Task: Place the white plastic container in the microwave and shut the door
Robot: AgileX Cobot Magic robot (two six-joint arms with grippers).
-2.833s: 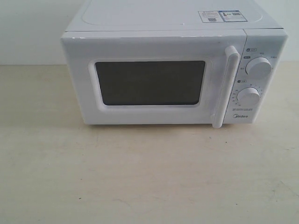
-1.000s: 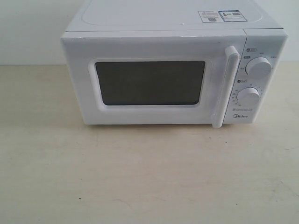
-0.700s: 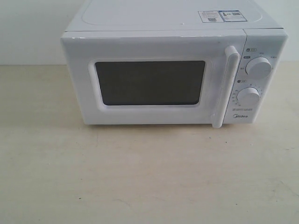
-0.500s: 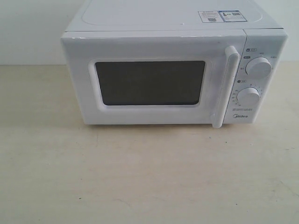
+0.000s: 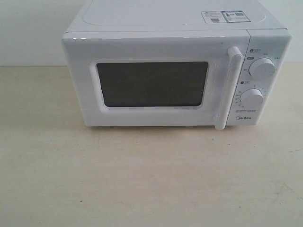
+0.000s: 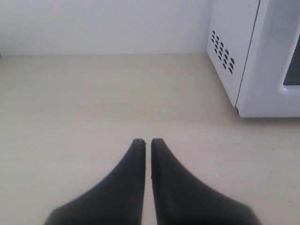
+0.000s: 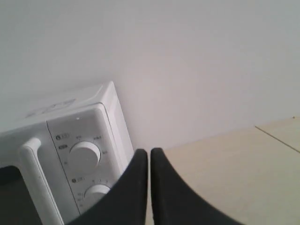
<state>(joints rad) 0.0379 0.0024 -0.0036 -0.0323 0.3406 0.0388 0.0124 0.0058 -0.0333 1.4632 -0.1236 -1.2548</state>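
Note:
The white Midea microwave (image 5: 175, 71) stands at the back of the table with its door (image 5: 151, 82) shut; the dark mesh window and tall white handle (image 5: 228, 87) face me. Two round knobs (image 5: 261, 68) sit on its right panel. The white plastic container is out of view in every frame. My left gripper (image 6: 147, 141) is shut with nothing in it, low over bare table beside the microwave (image 6: 255, 56). My right gripper (image 7: 149, 152) is shut and empty, raised beside the knob panel (image 7: 84, 157). Neither gripper shows in the exterior view.
A pale wooden tabletop (image 5: 151, 179) stretches in front of the microwave. A white wall (image 7: 187, 56) rises behind it. Vent slots (image 6: 223, 51) mark the microwave's side near my left gripper.

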